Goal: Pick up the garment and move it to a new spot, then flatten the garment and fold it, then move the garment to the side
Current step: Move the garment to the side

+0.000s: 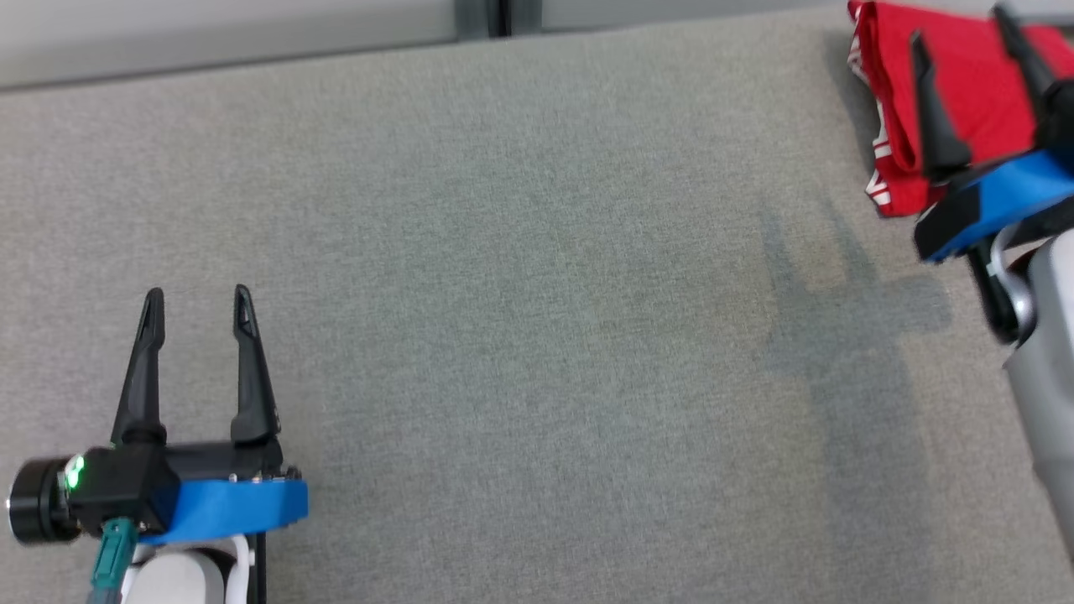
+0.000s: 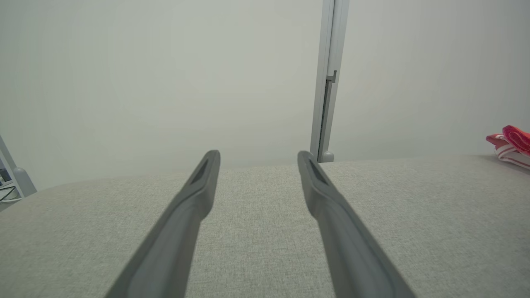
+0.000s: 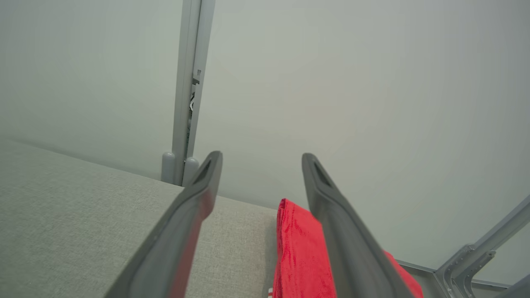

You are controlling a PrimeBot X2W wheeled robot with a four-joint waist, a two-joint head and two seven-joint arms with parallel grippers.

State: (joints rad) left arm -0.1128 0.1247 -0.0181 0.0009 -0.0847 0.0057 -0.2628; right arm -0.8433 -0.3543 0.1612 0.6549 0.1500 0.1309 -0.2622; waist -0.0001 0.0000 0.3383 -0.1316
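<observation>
We logged left claw [image 1: 199, 292] spread wide, empty, over grey tabletop [image 1: 537, 294]. Then right claw [image 1: 958, 23], also spread, gripping nothing, above folded red garment [image 1: 973, 84] at tabletop's far right corner. Left wrist view gave us the stack side-on, white stripes showing.

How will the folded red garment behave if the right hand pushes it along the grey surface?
The garment looks soft and floppy: its stacked layers show at the striped edge, so it would likely bunch rather than slide whole. The woven grey surface probably adds drag. It seems light, so lifting by one layer may unfold it.
</observation>
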